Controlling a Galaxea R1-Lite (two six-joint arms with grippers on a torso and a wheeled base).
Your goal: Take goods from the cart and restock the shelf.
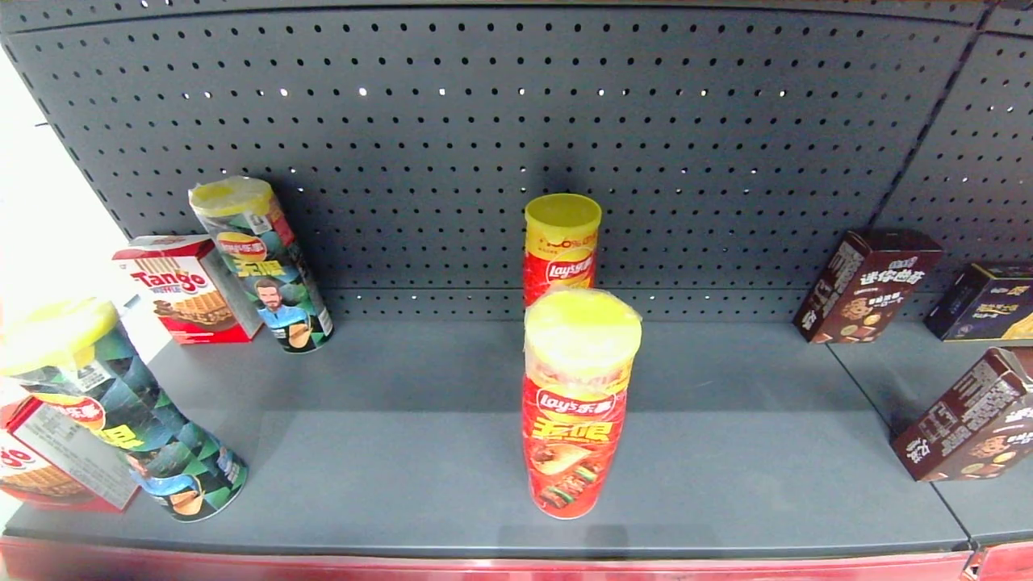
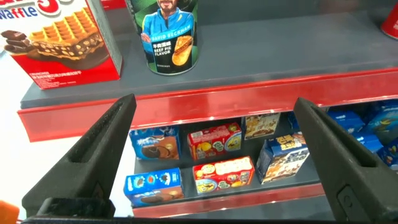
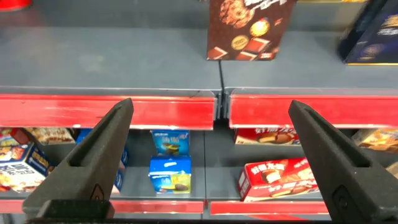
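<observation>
Two red chip cans with yellow lids stand mid-shelf, one near the front (image 1: 576, 403) and one behind it (image 1: 561, 246), on the grey shelf (image 1: 387, 452). Two dark green chip cans stand at the left, front (image 1: 121, 411) and back (image 1: 262, 262); the front one shows as a green can (image 2: 168, 34) in the left wrist view. Red wafer boxes (image 1: 186, 286) (image 2: 59, 40) sit beside them. My left gripper (image 2: 211, 158) is open in front of the shelf's red edge, holding nothing. My right gripper (image 3: 211, 158) is open and empty too, below a brown box (image 3: 249, 28).
Brown chocolate boxes (image 1: 867, 284) (image 1: 968, 415) and a dark blue box (image 1: 984, 300) stand at the right. A perforated grey back panel (image 1: 500, 121) closes the shelf. Lower shelves hold blue and red biscuit boxes (image 2: 221, 158) (image 3: 171, 174). Open shelf floor lies between the cans.
</observation>
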